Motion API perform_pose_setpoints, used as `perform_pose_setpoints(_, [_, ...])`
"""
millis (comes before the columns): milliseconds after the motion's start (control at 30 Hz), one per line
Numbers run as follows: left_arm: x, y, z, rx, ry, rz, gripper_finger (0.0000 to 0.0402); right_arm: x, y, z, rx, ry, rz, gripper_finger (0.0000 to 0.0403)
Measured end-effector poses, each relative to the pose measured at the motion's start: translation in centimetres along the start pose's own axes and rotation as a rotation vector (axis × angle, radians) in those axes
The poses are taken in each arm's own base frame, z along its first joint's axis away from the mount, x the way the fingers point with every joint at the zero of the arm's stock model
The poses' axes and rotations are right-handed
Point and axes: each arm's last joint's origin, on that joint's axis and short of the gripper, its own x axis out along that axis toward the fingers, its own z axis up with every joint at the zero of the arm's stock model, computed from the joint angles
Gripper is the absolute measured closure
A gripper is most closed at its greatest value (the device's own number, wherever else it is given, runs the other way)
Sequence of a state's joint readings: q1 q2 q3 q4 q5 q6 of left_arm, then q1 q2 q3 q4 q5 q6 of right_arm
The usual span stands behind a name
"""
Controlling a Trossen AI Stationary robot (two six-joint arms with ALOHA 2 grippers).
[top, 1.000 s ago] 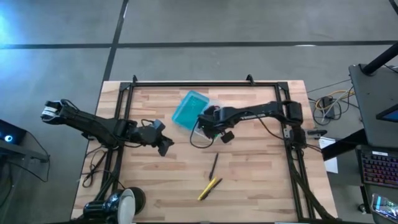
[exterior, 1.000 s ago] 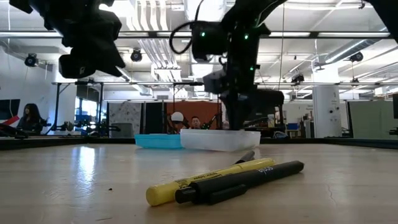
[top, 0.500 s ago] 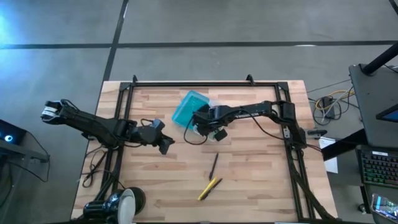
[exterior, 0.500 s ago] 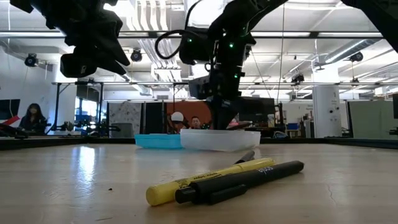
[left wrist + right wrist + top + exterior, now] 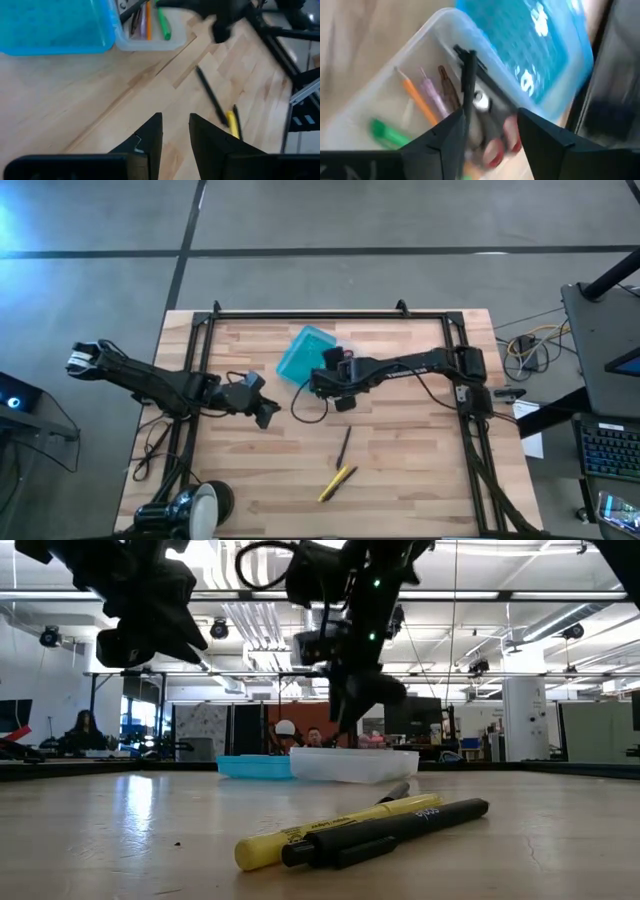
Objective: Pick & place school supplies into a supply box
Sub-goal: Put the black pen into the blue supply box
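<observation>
Worktop (image 5: 400,470): pale wood planks, open lab behind.
Supply box (image 5: 303,352): lid flat open, so drops go straight in.
Right pincer (image 5: 487,122): parted, empty, over the box's clear half; dark pen (image 5: 468,75) inside.
Left pincer (image 5: 175,130): released, waiting beside the box.
Leftovers: yellow pen (image 5: 338,482), black pen (image 5: 343,446), away from the box.

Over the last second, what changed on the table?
The right gripper slid along the clear half of the supply box toward the table's left side and rose a little above it, fingers open around nothing; a dark pen lies in the box below it. Unchanged: left gripper waiting at the table's left, slightly open; yellow highlighter and two dark pens on the table; teal half in place.
</observation>
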State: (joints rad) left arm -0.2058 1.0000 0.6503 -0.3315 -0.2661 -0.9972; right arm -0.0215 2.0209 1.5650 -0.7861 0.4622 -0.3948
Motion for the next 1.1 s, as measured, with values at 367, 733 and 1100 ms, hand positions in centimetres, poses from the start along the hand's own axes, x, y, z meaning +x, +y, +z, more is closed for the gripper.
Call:
perform_pose_setpoints(367, [0.2,0.3,-0.3,0.008,0.006,0.003,0.0321,-5.6,5.8,0.4,1.274,0.187,0.384,0.0222])
perform_pose_setpoints(733, [0.5,0.3,-0.5,0.060,0.030,0.002,0.0321,-5.5,11.7,0.9,1.658,0.403,0.300,0.0213])
perform_pose_setpoints(1100, [0.5,0.3,-0.6,0.168,0.071,-0.030,0.0321,-2.6,13.6,1.9,1.760,0.446,0.286,0.0193])
